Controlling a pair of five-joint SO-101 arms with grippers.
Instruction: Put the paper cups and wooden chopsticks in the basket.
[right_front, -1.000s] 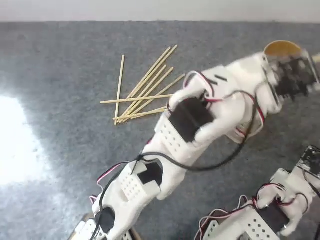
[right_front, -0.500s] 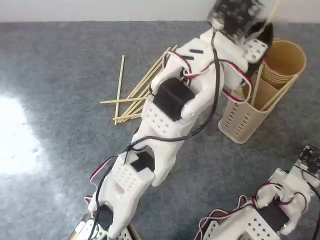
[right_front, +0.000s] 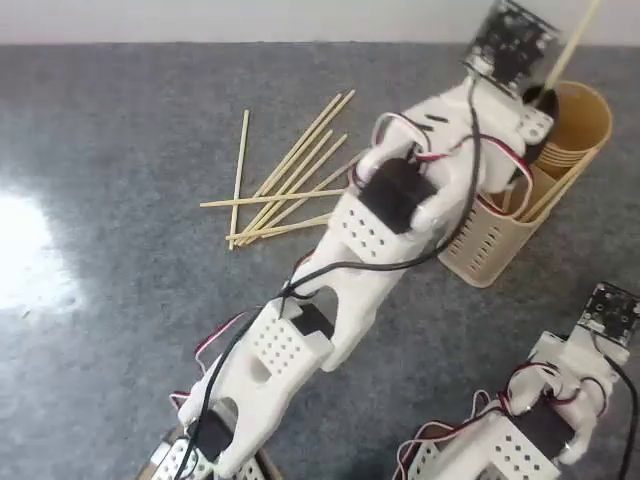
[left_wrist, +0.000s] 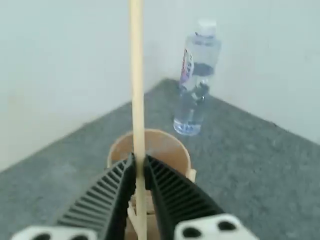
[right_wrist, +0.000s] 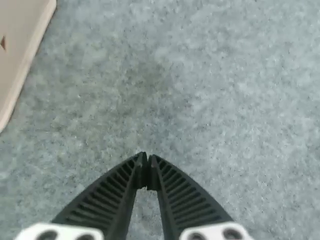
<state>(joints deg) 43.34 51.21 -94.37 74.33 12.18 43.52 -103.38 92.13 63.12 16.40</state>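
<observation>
Left hand (left_wrist: 140, 164) is pinching one chopstick (left_wrist: 136, 75), w/ both black fingers pressed on it from the two sides. It stands almost upright and rises high above my hand. Its low end goes down toward the paper cups (left_wrist: 160, 147), which are just ahead of my fingers. From the high view the cups are stacked in one end of the basket (right_front: 490, 245), and at least one other stick (right_front: 556, 188) leans inside the basket beside them. The basket stands on the grey desk (right_front: 120, 150). Several loose chopsticks (right_front: 285, 185) lie in a fan on the desk, well apart from the basket, on the far side of my left arm (right_front: 370, 240). Right hand (right_wrist: 146, 167) is pressed together w/ nothing between the fingers, over bare desk. A water bottle (left_wrist: 195, 80) stands beyond the basket, near the wall.
</observation>
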